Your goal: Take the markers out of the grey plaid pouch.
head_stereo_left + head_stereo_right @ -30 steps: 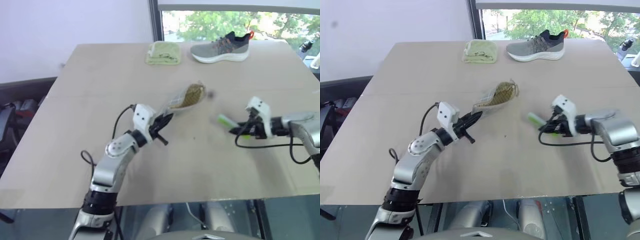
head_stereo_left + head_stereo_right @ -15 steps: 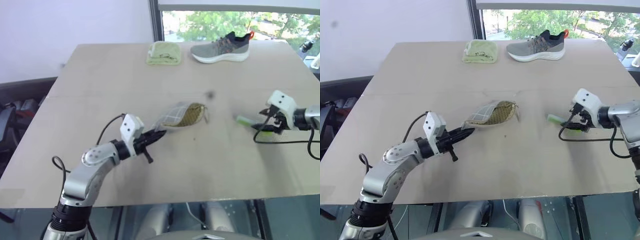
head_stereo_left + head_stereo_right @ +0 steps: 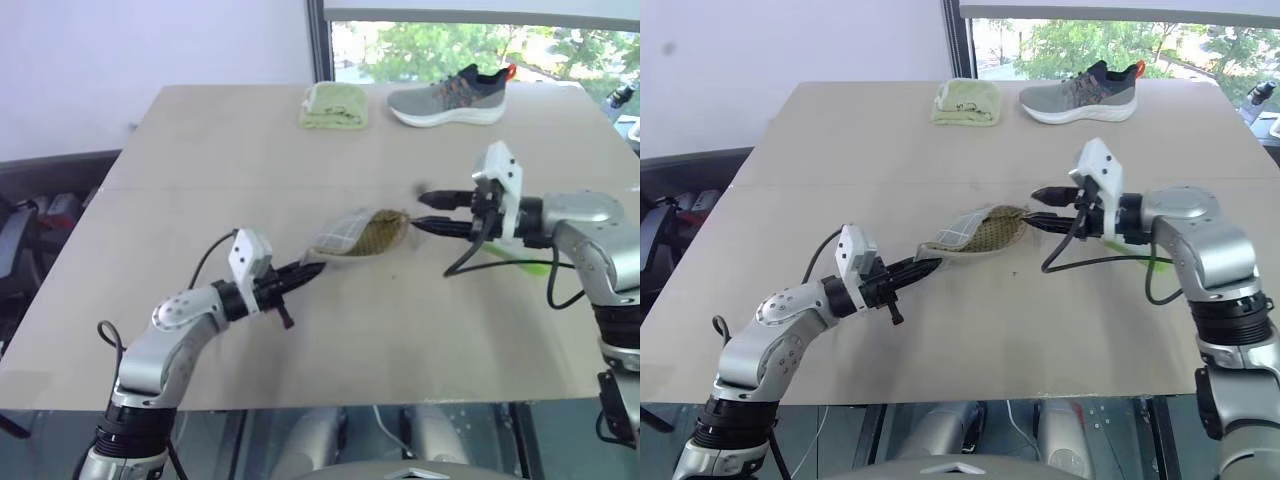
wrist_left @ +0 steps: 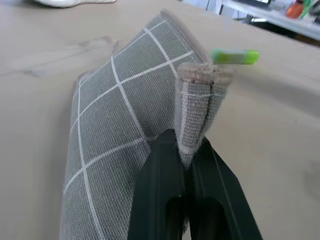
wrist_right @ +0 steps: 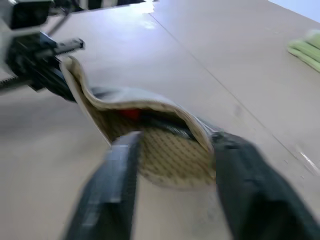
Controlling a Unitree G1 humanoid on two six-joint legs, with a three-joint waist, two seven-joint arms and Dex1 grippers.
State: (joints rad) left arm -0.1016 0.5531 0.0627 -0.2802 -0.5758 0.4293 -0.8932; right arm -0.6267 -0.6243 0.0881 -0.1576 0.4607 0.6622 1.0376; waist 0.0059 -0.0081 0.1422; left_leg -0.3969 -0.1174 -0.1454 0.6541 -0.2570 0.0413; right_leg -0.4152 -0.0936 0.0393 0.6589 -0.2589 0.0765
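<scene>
Left wrist view: left gripper [image 4: 186,150] pinched on mouth rim of soft grey plaid fabric pouch [image 3: 355,234], mid-table. Right gripper [image 3: 1038,209] jaws apart at pouch mouth. Red marker [image 5: 131,114] inside: light, slim, prob. slippery; grip mid-barrel.

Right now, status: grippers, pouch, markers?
Left gripper shut on mouth rim of grey plaid fabric pouch. Right gripper open at pouch mouth. Light green marker out on tan table; red marker inside. Nothing in the way.
</scene>
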